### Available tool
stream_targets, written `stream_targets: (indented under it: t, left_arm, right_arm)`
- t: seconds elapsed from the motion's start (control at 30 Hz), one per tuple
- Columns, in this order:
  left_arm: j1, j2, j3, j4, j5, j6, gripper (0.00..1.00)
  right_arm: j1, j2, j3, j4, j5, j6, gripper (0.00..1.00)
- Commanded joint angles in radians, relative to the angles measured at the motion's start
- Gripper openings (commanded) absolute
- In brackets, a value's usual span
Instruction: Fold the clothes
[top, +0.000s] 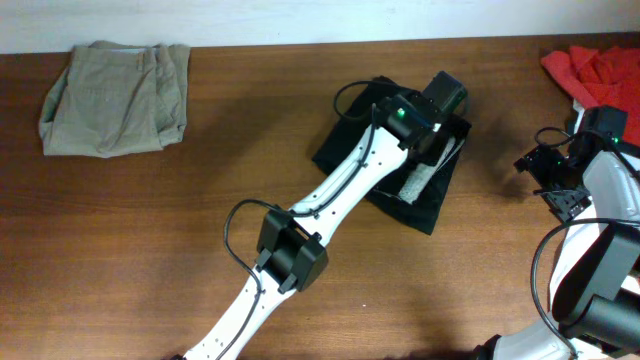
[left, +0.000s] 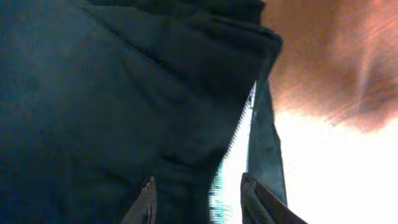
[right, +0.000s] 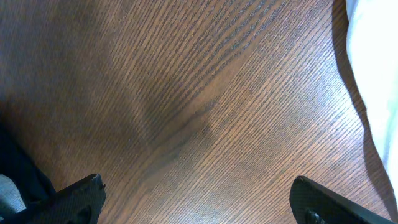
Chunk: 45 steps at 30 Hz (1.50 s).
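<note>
We see our left jaws partly open over the plain black fabric shorts (top: 432, 205) mid-tabletop (top: 150, 230), right jaws wide open and empty at right.

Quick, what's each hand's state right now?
Left hand: partly open, over the plain black fabric shorts.
Right hand: open, holding nothing, over the brown wooden table.

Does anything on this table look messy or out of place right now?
Two things stand out. The black shorts lie askew in the middle of the table, with a pale strip of inner waistband turned out. The red shirt is bunched in the far right corner, unlike the khaki shorts, which lie folded flat.
</note>
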Motion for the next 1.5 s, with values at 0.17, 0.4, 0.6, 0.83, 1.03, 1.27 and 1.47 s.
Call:
stream_targets:
  t: [0.17,0.4,0.6,0.83,1.03,1.27,1.47]
  left_arm:
    - [0.096,0.025,0.149,-0.076,-0.004,0.071,0.52]
    - [0.263,0.089,0.156,-0.23,0.122,0.132,0.51]
    - [0.243,0.186,0.156,-0.239,0.285,0.164,0.32]
    - [0.167,0.204,0.156,-0.279,0.277,0.195,0.24]
    - [0.113,0.207,0.156,-0.303,0.277,0.196,0.13]
    - [0.103,0.207,0.162,-0.406,0.289,0.196,0.07]
    - [0.079,0.207,0.162,-0.448,0.415,0.236,0.0]
  right_arm:
    - [-0.003,-0.005,0.008,0.0,0.002,0.009,0.99]
    - [-0.003,-0.005,0.008,0.0,0.002,0.009,0.99]
    - [-0.003,-0.005,0.008,0.0,0.002,0.009,0.99]
    - [-0.003,-0.005,0.008,0.0,0.002,0.009,0.99]
    - [-0.003,-0.005,0.008,0.0,0.002,0.009,0.99]
    - [-0.003,-0.005,0.008,0.0,0.002,0.009,0.99]
    - [-0.003,-0.005,0.008,0.0,0.002,0.009,0.99]
